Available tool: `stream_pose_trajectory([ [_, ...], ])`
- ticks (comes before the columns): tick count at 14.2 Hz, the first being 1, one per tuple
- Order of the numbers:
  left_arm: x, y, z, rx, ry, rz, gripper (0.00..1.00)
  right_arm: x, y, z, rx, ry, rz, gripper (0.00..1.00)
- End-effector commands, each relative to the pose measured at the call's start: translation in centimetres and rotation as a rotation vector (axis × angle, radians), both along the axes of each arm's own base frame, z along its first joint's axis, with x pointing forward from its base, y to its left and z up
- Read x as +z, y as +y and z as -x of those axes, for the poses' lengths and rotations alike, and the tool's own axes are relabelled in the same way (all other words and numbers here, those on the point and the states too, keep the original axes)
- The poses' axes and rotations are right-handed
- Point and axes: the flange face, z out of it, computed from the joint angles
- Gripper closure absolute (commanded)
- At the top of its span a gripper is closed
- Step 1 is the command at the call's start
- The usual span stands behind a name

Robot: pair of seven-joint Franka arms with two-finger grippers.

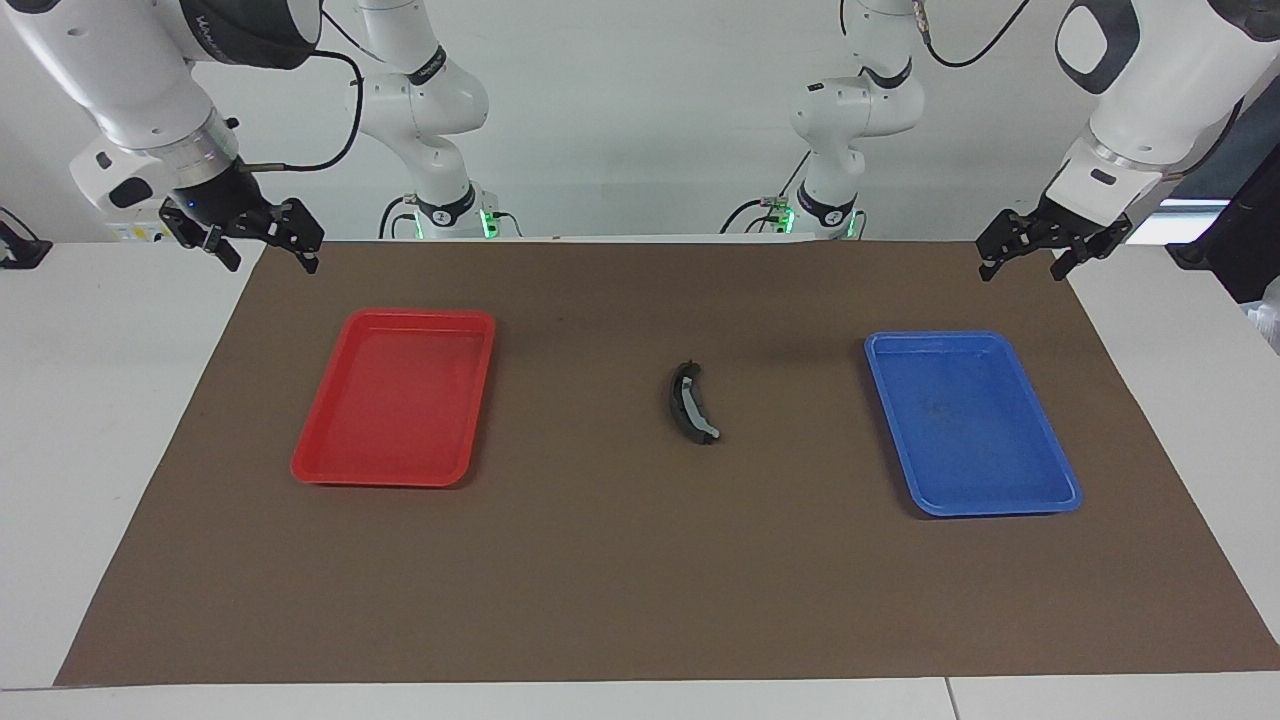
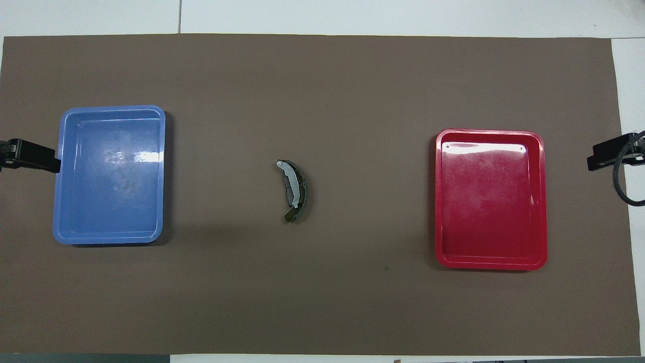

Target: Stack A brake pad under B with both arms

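B, the black crescent piece with a light grey strip (image 1: pixel 691 403), lies flat on the brown mat midway between the two trays; it also shows in the overhead view (image 2: pixel 293 190). The short flat A pad does not show apart from it, and I cannot tell whether it lies beneath. My right gripper (image 1: pixel 272 262) is open and empty, up over the mat's corner near the red tray (image 1: pixel 330 440). My left gripper (image 1: pixel 1021 272) is open and empty, up over the mat's edge near the blue tray (image 1: pixel 1060 470). Both are far from the crescent.
The red tray (image 2: pixel 441 201) stands toward the right arm's end and the blue tray (image 2: pixel 58 201) toward the left arm's end; nothing lies in either. The brown mat (image 1: pixel 640 580) covers the white table. Only the grippers' tips show in the overhead view.
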Motion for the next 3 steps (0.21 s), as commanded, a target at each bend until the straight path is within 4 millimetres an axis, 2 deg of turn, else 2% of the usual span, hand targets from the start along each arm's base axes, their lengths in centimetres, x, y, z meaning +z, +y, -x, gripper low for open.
stream_pose_trajectory([
  [1, 0.1, 0.18, 0.44, 0.0, 0.009, 0.008, 0.0, 0.15, -0.24, 0.37, 0.018, -0.011, 0.013, 0.0],
  [3, 0.1, 0.18, 0.44, 0.0, 0.009, 0.008, 0.0, 0.2, -0.24, 0.38, 0.018, -0.011, 0.013, 0.0],
])
